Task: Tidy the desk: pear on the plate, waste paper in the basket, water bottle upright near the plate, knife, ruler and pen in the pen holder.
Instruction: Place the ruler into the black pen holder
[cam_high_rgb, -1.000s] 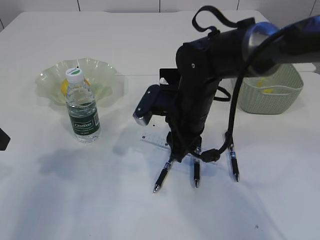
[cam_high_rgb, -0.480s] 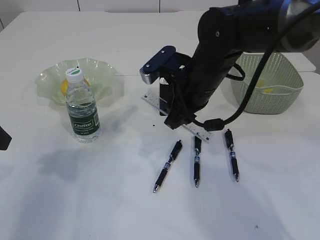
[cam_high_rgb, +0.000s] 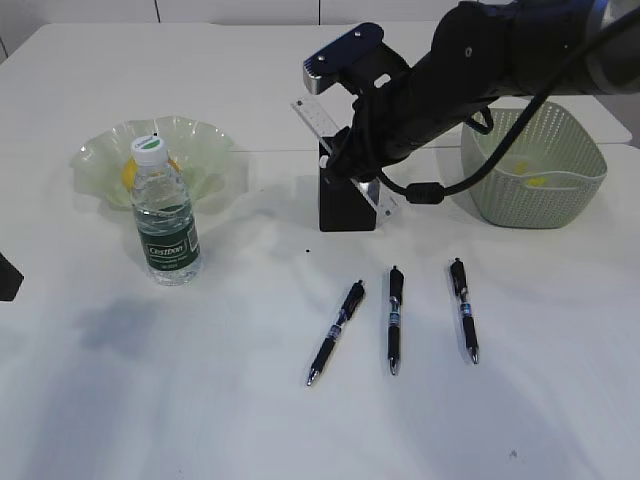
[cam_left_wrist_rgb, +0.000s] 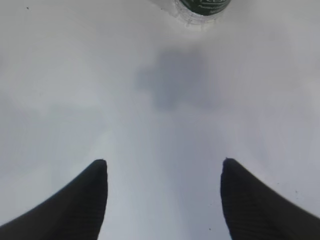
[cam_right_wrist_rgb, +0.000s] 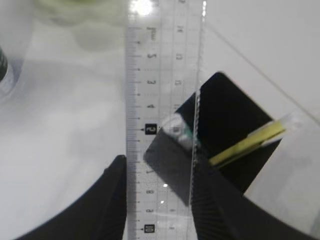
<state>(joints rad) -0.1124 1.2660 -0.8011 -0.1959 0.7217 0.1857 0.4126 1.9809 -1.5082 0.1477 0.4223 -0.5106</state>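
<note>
My right gripper (cam_right_wrist_rgb: 160, 165) is shut on the clear ruler (cam_right_wrist_rgb: 160, 75), holding it tilted in the air just above the black pen holder (cam_high_rgb: 345, 205). A yellow knife (cam_right_wrist_rgb: 247, 145) leans inside the holder. Three pens (cam_high_rgb: 337, 330) (cam_high_rgb: 394, 318) (cam_high_rgb: 464, 320) lie on the desk in front of it. The water bottle (cam_high_rgb: 165, 215) stands upright by the green plate (cam_high_rgb: 205, 150), and the pear (cam_high_rgb: 126, 176) rests on the plate behind it. The waste paper (cam_high_rgb: 537, 181) lies in the basket (cam_high_rgb: 535, 205). My left gripper (cam_left_wrist_rgb: 164, 165) is open over bare desk, short of the bottle's base (cam_left_wrist_rgb: 200, 7).
The right arm (cam_high_rgb: 480, 60) reaches in from the upper right, over the basket's left rim. The white desk (cam_high_rgb: 200, 400) stretches in front of the pens and bottle.
The right arm has lifted the ruler off the desk near the pens and carried it up and back, over the pen holder. The left gripper has not moved.
</note>
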